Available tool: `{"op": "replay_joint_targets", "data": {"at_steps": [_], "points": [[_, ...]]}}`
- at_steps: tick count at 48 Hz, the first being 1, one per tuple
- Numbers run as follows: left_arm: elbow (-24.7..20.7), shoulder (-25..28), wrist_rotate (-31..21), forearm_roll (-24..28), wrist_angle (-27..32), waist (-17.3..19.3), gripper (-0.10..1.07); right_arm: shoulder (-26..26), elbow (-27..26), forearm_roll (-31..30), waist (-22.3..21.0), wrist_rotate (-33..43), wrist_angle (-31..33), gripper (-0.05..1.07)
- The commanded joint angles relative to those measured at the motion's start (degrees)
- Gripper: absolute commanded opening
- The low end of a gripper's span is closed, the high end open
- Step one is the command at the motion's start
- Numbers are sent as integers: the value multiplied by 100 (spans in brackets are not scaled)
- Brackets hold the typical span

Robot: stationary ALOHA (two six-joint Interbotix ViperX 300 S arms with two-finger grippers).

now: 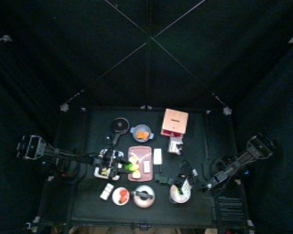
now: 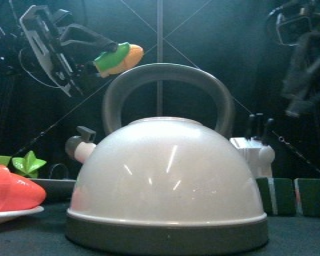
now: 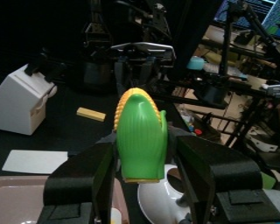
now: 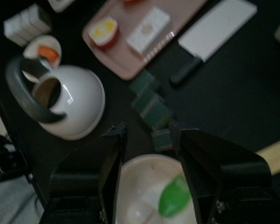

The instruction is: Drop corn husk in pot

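The left fingers (image 3: 136, 179) clamp the corn (image 3: 140, 136) by its green husk. The right fingers (image 4: 150, 162) gape empty at three o'clock. The husk looks light, stiff and smooth, likely best pinched mid-length.

Kettle (image 2: 163, 180): white body with a dark base and an arched dark handle, seen standing upright at the table's front edge.
Tomato (image 2: 9, 188): red, laid on a white plate (image 2: 16, 213) just beside the kettle.
Knife block (image 3: 20, 101): white, seen standing behind the kettle.
Cutting board (image 4: 122, 52): pink, set near the table's middle.
Red-skinned fruit half (image 4: 102, 31): laid on the cutting board.
Cleaver (image 4: 213, 33): laid on the table beside the board.
Dark green blocks (image 4: 150, 98): grouped to the right of the kettle.
Pink box (image 1: 175, 120): placed towards the table's far side.
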Motion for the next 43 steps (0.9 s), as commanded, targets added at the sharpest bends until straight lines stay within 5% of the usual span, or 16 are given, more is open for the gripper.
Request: {"op": "replay_joint_targets", "data": {"at_steps": [1,7,14,19,25,34,43], "points": [[-88,-26,9,-18,-26,0,67,97,-396,-1028,-264,-9,-114,80],[-88,-26,0,-9,-26,-9,67,510,-1028,-2232,-677,53,-132,81],[-53,-18,149,44,70,9,67,1028,-1626,-1995,-870,44,-79,81],[-105,-9,756,281,369,-26,67,1582,-1828,-1907,-861,-62,220,82],[-149,-9,1020,149,457,-123,67,1573,-1775,-2232,-721,-360,176,84],[-211,44,1055,246,457,-211,67,1731,-1916,-2514,-589,-554,-53,103],[-369,237,1055,246,457,-272,67,2065,-2188,-2654,-650,-571,-378,104]]}}
